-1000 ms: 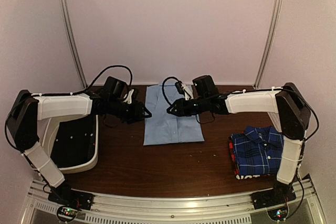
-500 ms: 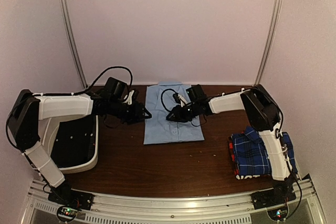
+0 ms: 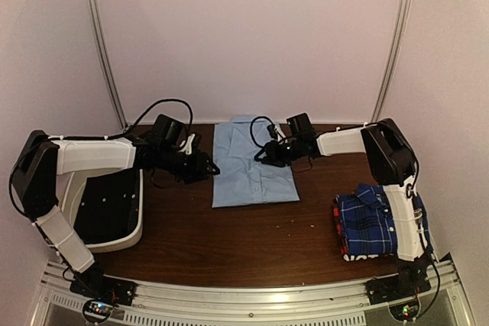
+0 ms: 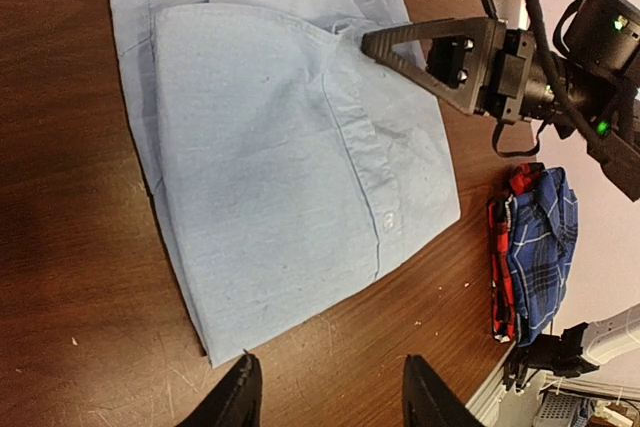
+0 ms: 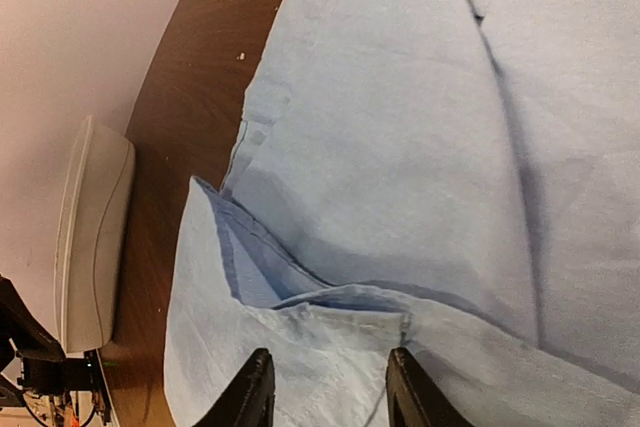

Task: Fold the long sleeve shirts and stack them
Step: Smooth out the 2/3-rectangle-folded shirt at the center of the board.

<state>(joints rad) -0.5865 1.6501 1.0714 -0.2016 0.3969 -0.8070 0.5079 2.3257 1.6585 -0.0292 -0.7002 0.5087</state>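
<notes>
The light blue shirt [image 3: 252, 164] lies partly folded at the back middle of the table; its lower part is folded up over the body [image 4: 280, 167]. My right gripper [image 3: 260, 156] is open just above the folded edge, with cloth between its fingertips [image 5: 328, 392] and nothing held. It also shows in the left wrist view [image 4: 440, 47]. My left gripper [image 3: 213, 169] is open and empty over bare wood by the shirt's near left corner [image 4: 330, 397]. The plaid shirt [image 3: 376, 217] lies folded at the front right on a red/black shirt [image 3: 338, 228].
A white bin with black lining [image 3: 138, 219] stands at the left, under the left arm. Its rim shows in the right wrist view [image 5: 90, 237]. The stack of folded shirts [image 4: 530, 237] sits near the table's front right edge. Bare wood lies between the blue shirt and the stack.
My right gripper has moved a little right and toward the back over the blue shirt, and its arm has dropped lower. The left arm has hardly moved.
</notes>
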